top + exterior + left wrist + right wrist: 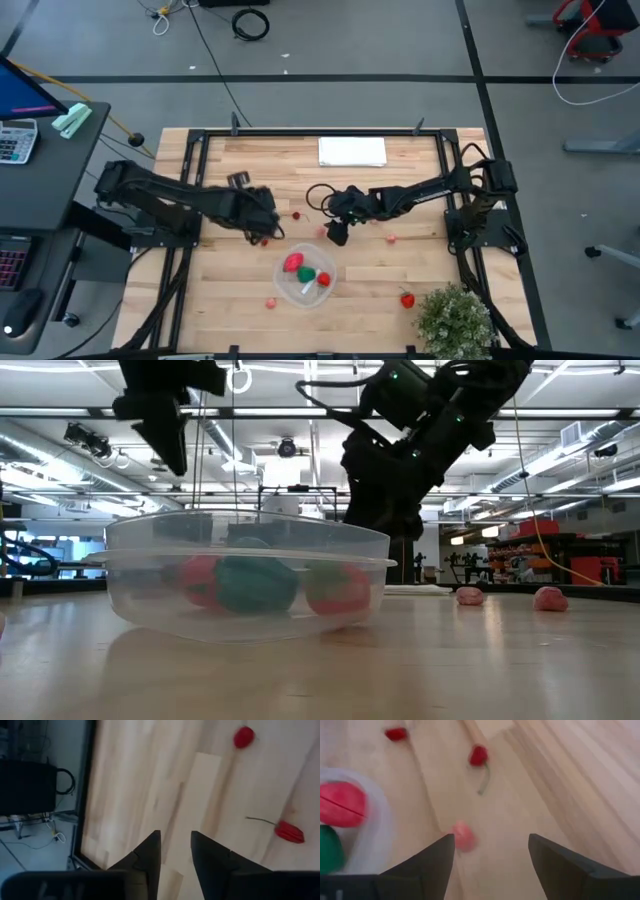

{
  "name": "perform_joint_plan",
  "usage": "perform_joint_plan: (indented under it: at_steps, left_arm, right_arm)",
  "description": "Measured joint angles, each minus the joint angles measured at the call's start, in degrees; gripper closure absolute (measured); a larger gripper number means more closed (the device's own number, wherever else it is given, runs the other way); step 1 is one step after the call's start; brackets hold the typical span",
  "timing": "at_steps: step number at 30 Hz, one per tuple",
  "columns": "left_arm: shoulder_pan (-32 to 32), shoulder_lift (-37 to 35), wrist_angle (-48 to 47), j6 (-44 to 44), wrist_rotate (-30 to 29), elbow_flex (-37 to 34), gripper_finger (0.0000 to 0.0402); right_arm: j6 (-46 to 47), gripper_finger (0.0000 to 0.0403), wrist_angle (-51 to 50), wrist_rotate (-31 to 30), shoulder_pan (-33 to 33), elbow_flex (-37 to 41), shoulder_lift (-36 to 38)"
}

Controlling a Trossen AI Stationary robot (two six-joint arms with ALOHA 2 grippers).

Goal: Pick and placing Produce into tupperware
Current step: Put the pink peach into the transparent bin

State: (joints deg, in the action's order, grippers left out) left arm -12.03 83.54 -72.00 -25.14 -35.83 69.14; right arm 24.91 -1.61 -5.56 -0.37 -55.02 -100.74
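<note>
Resting on the bench (230,300) near its front middle, the tupperware (305,277) is seen to hold a red piece (293,263), a green piece (307,275) and a smaller red piece (324,280). In the low view the same three pieces are seen through its clear wall (150,600).

The right gripper (337,233) is held above the bench just beyond the tupperware, its jaws spread wide with nothing between them; a pink piece (463,836) is seen on the wood below it in the right wrist view, with a red stemmed piece (478,756) farther off.

The left gripper (262,228) is held to the left of the tupperware, its jaws parted a little and empty. A round red piece (243,737) and a long red piece (289,832) are seen lying on the wood beyond it.

More produce is scattered about: a red piece (407,299) beside the bushy plant (455,318), and a pink piece (271,302) left of the tupperware. A white sheet (351,151) is laid at the far edge.
</note>
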Motion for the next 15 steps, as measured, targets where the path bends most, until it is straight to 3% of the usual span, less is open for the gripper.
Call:
perform_joint_plan:
  at_steps: [15]
  left_arm:
    - [10.90,-26.51,1.19,2.89,2.24,-0.14,0.0304]
  right_arm:
    - [-1.05,0.0140,6.26,-2.16,3.28,-3.25,-8.07]
